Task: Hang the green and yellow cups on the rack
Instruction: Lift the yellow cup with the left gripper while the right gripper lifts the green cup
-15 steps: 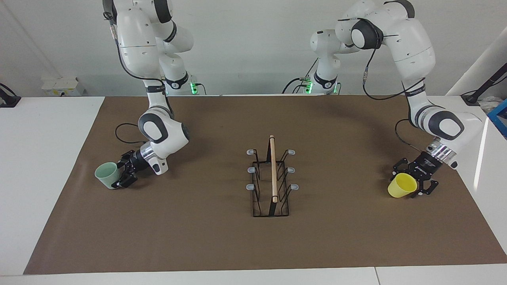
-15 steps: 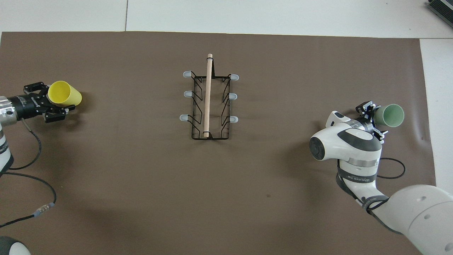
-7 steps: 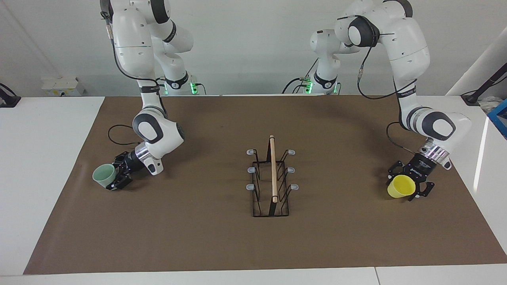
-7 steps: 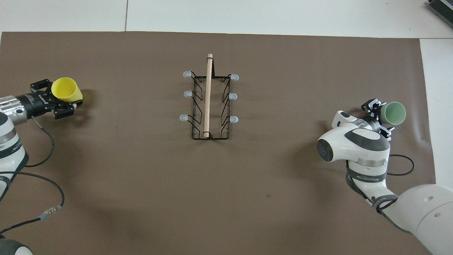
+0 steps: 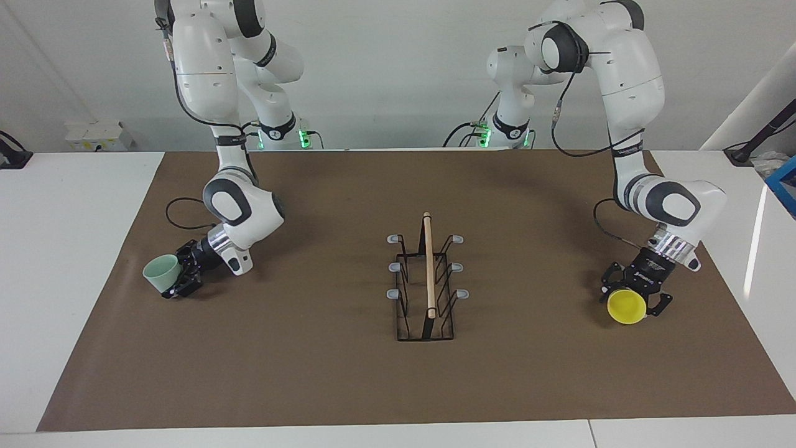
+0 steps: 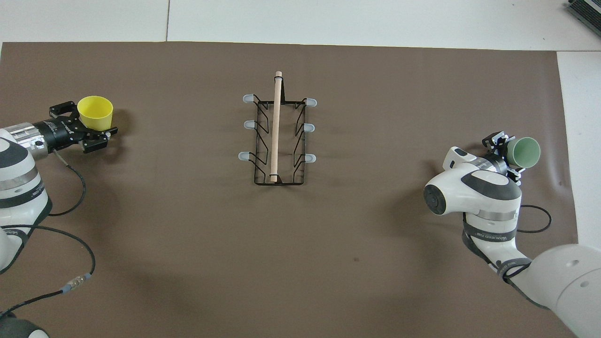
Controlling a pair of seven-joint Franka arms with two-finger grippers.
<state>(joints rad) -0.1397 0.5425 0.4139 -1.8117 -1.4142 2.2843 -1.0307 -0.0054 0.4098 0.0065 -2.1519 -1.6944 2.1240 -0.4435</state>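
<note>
The black wire rack (image 5: 428,281) with its wooden rod and grey-tipped prongs stands at the middle of the brown mat; it also shows in the overhead view (image 6: 277,136). My left gripper (image 5: 629,297) (image 6: 87,123) is shut on the yellow cup (image 5: 626,308) (image 6: 95,112), tilted low over the mat at the left arm's end, its mouth turned away from the robots. My right gripper (image 5: 178,272) (image 6: 504,152) is shut on the pale green cup (image 5: 158,274) (image 6: 526,152), held on its side low over the mat at the right arm's end, mouth toward the mat's edge.
The brown mat (image 5: 311,373) covers most of the white table. Black cables attached to the arms loop above the mat beside each wrist (image 5: 186,208) (image 6: 70,225). No cup hangs on any prong of the rack.
The left wrist has turned the yellow cup so its mouth points away from the robots. The right gripper has shifted the green cup slightly toward the mat's edge. The rack has not moved.
</note>
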